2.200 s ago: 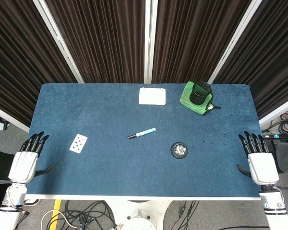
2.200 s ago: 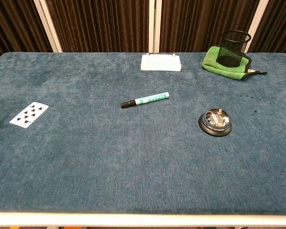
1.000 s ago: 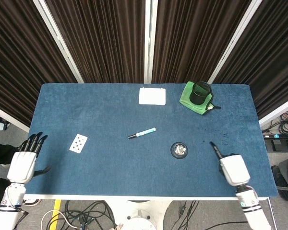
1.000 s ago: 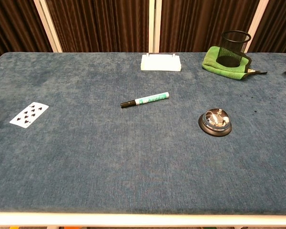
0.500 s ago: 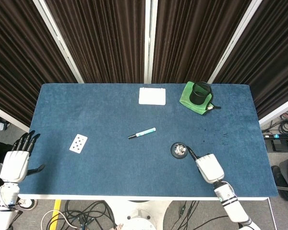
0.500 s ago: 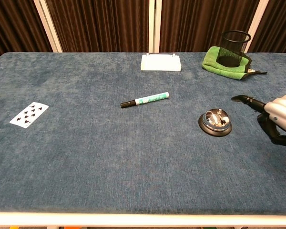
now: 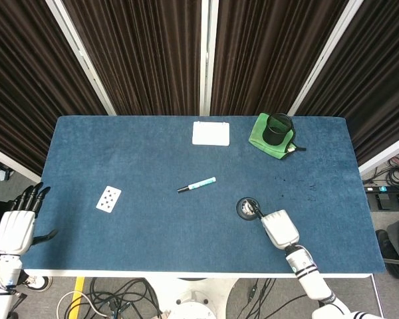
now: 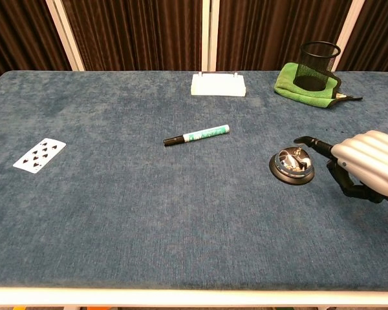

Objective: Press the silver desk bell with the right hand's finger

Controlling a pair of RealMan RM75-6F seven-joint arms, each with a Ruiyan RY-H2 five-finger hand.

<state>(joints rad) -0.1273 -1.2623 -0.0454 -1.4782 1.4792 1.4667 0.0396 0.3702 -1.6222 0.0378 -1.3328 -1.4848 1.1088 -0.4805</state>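
The right hand (image 8: pixel 368 165) holds nothing: one finger is extended, the rest curled under. The fingertip (image 8: pixel 300 140) hangs just above the bell (image 8: pixel 291 166), near its centre; contact cannot be confirmed. The bell sits on the table (image 8: pixel 116 213), right of centre, about midway between front and back. Judged step: final approach, press not yet made. The next move calls for pushing the bell's top button straight down. Half a second earlier the hand was further right, clear of the bell. The left hand (image 7: pixel 14 229), fingers spread and empty, has drifted slightly outward off the table's left edge.
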